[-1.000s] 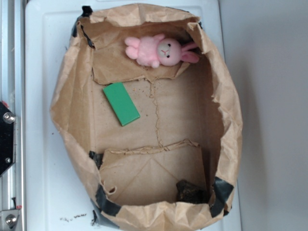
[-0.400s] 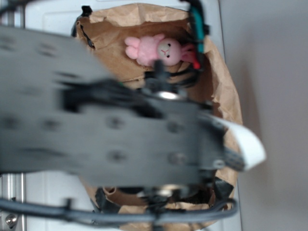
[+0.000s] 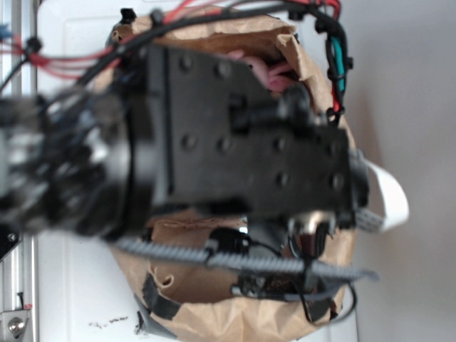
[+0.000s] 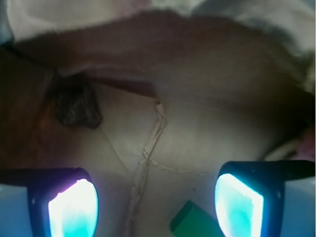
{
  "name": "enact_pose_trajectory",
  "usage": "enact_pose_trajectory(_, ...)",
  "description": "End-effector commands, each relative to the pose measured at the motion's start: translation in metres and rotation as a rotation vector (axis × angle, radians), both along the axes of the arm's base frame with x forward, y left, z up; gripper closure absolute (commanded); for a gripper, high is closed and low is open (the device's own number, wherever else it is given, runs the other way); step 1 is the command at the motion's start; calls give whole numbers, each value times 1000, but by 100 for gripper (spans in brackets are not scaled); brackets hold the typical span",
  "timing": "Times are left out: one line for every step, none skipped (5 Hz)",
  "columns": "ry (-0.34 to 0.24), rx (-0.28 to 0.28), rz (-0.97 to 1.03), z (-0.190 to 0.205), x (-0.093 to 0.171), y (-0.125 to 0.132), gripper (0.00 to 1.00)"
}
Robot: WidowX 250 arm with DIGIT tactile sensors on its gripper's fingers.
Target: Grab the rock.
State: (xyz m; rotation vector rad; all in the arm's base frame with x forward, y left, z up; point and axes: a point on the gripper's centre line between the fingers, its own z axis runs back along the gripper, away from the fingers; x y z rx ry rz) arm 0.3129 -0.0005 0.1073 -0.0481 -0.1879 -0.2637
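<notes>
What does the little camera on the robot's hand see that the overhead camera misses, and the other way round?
Only the wrist view shows the rock, the green block and the open gripper with nothing between its fingers. Only the exterior view shows the black arm, its cables and the white table. Both show the brown paper bag and a bit of the pink plush toy.

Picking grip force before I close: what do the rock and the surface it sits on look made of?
The rock looks like real stone or a hard mineral lump: dark, matte, rough and irregular. The bag floor under it looks like brown kraft paper, creased, with a glued seam. The gripper is open, short of the rock.
</notes>
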Motion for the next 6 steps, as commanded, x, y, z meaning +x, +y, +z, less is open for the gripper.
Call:
enact_pose_trajectory(-37,76,-215,-9,2,-16,0)
enact_pose_trajectory(-37,76,-215,-9,2,-16,0)
enact_pose_trajectory(-37,76,-215,-9,2,-16,0)
enact_pose_trajectory(-37,76,-215,-9,2,-16,0)
enact_pose_trajectory(-155,93,-349,-31,-7,-27,0)
enact_pose_trajectory(-261,70,-544,-45,-34,-28,0)
